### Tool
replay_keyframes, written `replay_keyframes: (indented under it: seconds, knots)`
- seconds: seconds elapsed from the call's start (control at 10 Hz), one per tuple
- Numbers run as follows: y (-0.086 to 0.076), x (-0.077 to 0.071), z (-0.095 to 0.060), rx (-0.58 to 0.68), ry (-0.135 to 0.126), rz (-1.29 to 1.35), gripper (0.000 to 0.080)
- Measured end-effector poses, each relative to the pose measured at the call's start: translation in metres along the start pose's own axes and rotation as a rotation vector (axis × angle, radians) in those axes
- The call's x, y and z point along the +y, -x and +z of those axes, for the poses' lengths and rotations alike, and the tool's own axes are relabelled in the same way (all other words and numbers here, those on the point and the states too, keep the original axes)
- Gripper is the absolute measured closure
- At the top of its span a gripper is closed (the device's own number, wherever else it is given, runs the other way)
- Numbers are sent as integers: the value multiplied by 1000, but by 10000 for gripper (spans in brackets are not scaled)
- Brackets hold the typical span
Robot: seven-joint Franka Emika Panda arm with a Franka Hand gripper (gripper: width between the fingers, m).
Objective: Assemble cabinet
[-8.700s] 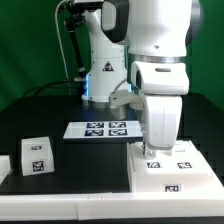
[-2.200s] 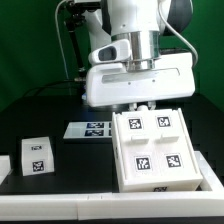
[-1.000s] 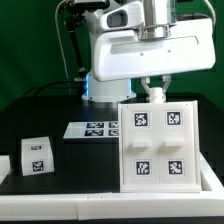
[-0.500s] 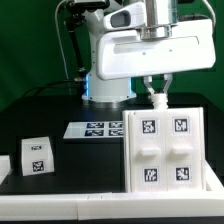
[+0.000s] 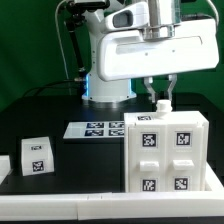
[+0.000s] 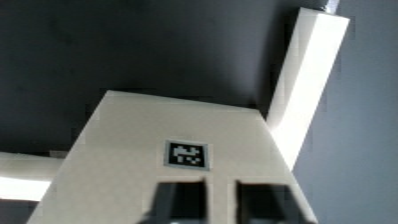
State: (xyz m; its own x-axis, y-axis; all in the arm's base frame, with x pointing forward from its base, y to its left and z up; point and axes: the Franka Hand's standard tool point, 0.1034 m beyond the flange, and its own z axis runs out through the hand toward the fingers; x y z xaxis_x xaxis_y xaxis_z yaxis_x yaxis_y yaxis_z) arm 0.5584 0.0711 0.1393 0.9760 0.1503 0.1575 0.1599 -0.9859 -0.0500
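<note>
The cabinet [image 5: 166,152], a large white box with square black-and-white tags on its face, stands upright at the exterior view's right on the black table. My gripper [image 5: 160,97] is right above it, its two fingers just over the white knob on the cabinet's top. In the wrist view the cabinet [image 6: 151,130] fills the lower part with one tag showing. My gripper [image 6: 219,205] has its two dark fingers close together with a thin white strip of the cabinet between them. The jaws look nearly shut and clear of the cabinet.
The marker board [image 5: 97,128] lies flat behind the cabinet's left side. A small white tagged block [image 5: 37,155] stands at the exterior view's left, another white piece [image 5: 5,166] at the far left edge. A white rail [image 6: 306,70] runs beside the cabinet. The arm's base [image 5: 100,75] is behind.
The cabinet has been tipped from lying flat to standing upright, and shifted slightly to the exterior view's right over the last second.
</note>
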Motion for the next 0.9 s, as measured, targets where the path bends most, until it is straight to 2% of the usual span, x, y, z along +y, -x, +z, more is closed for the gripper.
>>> replay_keyframes:
  seconds: [0.1, 0.2, 0.3, 0.4, 0.5, 0.6, 0.7, 0.8, 0.9]
  knots:
    - [3, 0, 3, -1, 1, -2, 532]
    - [21, 9, 15, 15, 7, -45, 355]
    - [58, 23, 32, -13, 14, -57, 355]
    - [78, 35, 38, -28, 18, -67, 189]
    - [95, 53, 43, -13, 35, -114, 189]
    - [115, 73, 48, -27, 45, -119, 49]
    - [122, 95, 47, -41, 52, -156, 49]
    - [125, 118, 45, -54, 55, -158, 10]
    - [125, 132, 44, -65, 54, -152, 2]
